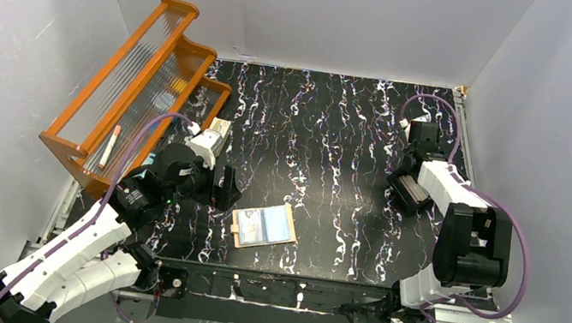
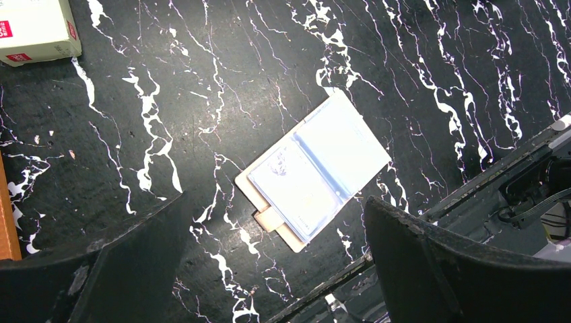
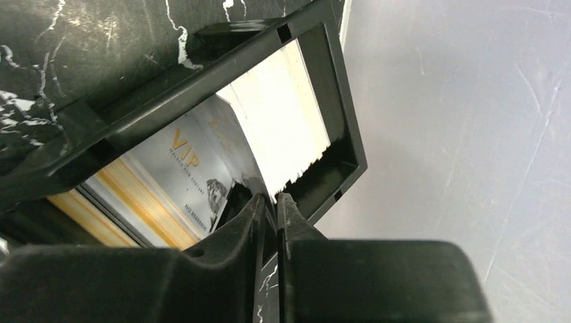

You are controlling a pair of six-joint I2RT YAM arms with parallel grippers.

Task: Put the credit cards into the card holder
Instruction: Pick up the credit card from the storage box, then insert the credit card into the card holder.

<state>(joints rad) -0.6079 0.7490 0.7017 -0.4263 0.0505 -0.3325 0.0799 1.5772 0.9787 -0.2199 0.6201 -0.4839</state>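
The tan card holder lies open and flat on the black marbled table, clear pockets up; a pale blue card shows inside it. My left gripper hovers open just left of and above it, touching nothing. At the right, my right gripper reaches into the black compartment tray. Its fingers are nearly together on the edge of a grey credit card that leans up from the tray. Beside it stand a VIP card and a stack of white cards.
An orange slatted rack stands at the back left, with a white box with a red mark in front of it. White walls enclose the table. A metal rail runs along the near edge.
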